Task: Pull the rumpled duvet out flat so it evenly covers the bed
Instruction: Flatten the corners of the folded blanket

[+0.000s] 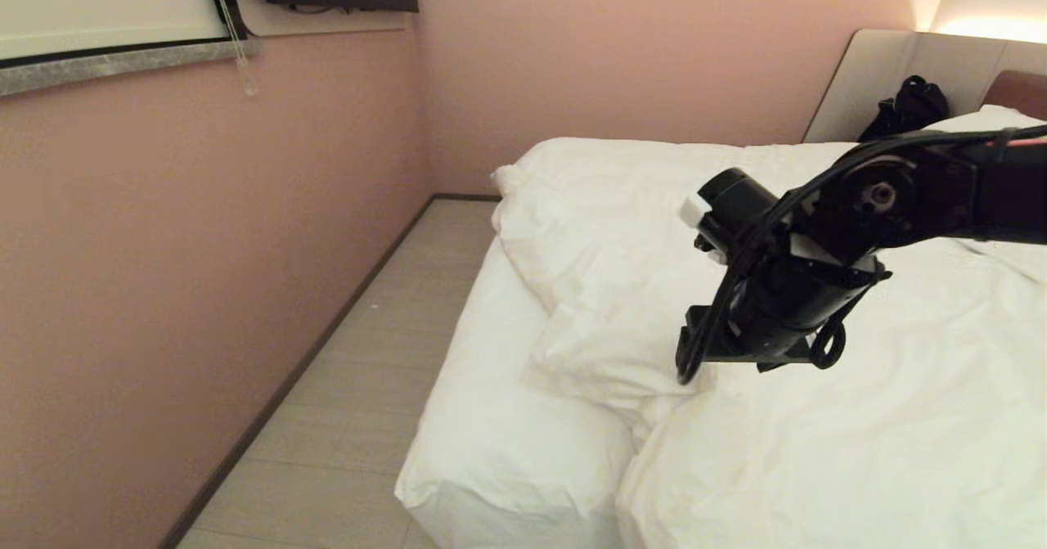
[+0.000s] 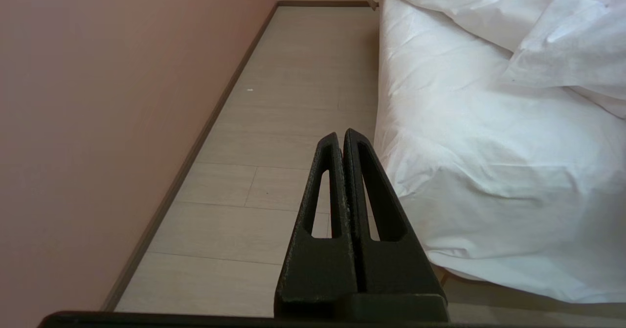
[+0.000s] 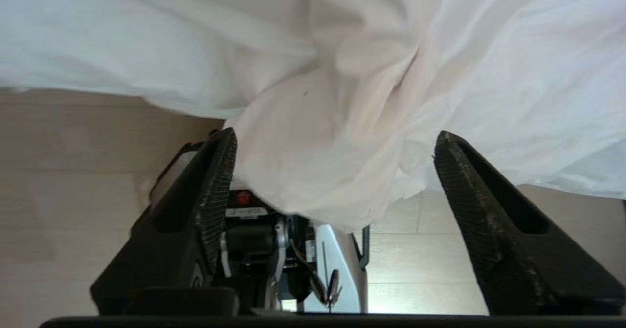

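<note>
Both tools were empty: the right tool (image 3: 332,171) hung with its jaws spread wide over a bunched fold of the duvet (image 1: 818,418) near the bed (image 1: 507,451) corner, free of the cloth, likely between pulls. The left tool (image 2: 342,142) sat pressed together, parked beside the mattress. Bare floor (image 1: 360,385) along the wall (image 1: 164,287) left room at the uncovered corner.

Head camera looks forward and down from above the bed's (image 1: 491,451) foot corner. Left wrist camera sits low, facing along the floor (image 2: 274,98) beside the bed; both share this strip. Right wrist camera looks down, close upon the duvet (image 3: 342,74).
</note>
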Robot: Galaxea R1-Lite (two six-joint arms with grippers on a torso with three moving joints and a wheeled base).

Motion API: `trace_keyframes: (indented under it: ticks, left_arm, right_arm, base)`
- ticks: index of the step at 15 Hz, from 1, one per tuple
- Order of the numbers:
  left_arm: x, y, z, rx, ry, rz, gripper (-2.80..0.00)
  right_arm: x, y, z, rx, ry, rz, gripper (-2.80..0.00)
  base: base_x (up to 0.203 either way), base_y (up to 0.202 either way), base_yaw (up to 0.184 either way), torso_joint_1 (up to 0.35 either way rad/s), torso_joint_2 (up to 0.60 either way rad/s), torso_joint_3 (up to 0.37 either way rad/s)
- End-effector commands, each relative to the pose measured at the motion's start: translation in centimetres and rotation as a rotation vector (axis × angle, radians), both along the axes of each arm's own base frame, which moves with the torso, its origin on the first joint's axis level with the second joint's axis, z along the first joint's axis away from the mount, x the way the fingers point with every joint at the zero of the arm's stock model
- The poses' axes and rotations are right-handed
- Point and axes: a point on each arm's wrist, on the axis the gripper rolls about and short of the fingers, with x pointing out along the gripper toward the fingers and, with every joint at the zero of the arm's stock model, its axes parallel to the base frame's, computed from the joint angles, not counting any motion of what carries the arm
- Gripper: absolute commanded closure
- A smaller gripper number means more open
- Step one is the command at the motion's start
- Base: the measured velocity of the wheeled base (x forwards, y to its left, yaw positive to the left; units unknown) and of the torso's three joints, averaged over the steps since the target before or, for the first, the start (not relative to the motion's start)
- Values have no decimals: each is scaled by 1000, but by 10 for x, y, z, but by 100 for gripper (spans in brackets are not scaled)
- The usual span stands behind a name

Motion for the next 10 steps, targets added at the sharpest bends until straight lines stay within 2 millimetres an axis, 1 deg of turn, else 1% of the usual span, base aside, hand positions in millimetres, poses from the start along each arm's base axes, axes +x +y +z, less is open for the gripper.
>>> trace_keyframes:
  ticks: [1, 2, 3, 5, 7, 10]
  left_arm:
    - [0, 0, 0, 0, 0, 0, 0]
    - [0, 0, 0, 0, 0, 0, 0]
    - [0, 0, 0, 0, 0, 0, 0]
    - [0, 0, 0, 0, -1, 0, 0]
    - [0, 0, 0, 0, 0, 0, 0]
    - [0, 0, 0, 0, 0, 0, 0]
  right_arm:
    - [-16, -9, 24, 39, -56, 0, -280]
    - [-23, -13, 33, 52, -77, -1, -280]
    - [-32, -18, 42, 68, -102, -1, 0]
    - [-53, -31, 61, 100, -155, 0, 0]
    - [-73, -43, 75, 124, -198, 0, 0]
    - [-97, -62, 82, 136, -227, -18, 0]
  base:
    - [0, 0, 0, 0, 0, 0]
    - [0, 0, 0, 0, 0, 0]
    - [0, 0, 0, 0, 0, 0]
    - [0, 0, 0, 0, 0, 0]
    - [0, 0, 0, 0, 0, 0]
    - [0, 0, 0, 0, 0, 0]
